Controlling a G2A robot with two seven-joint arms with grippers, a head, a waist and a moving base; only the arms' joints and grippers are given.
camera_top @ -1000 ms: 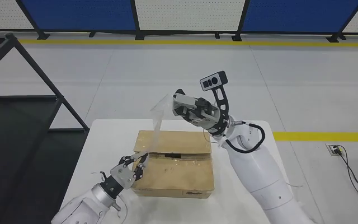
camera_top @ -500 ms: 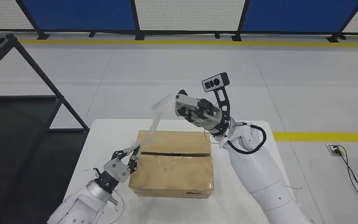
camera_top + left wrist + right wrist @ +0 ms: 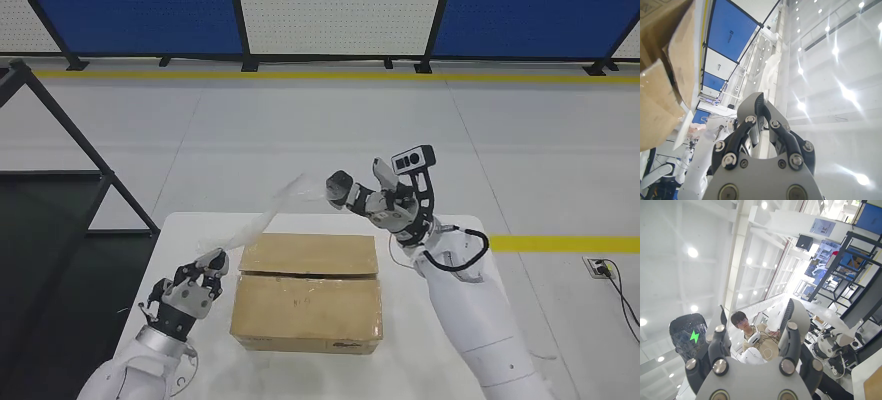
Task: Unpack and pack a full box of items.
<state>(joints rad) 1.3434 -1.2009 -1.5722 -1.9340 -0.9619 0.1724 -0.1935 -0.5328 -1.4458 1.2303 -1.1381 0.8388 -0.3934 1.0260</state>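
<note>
Box (image 3: 307,300) sits closed on the white desk (image 3: 185,232). Beside its left edge, the left gripper (image 3: 205,268) has its fingers pressed together on a clear plastic strip (image 3: 255,222). The strip stretches up to the right gripper (image 3: 360,182), whose fingers are spread.

The white left arm sits low, its grey metal left gripper (image 3: 212,263) with fingers pinched together; the raised right gripper (image 3: 338,188) has fingers apart.
</note>
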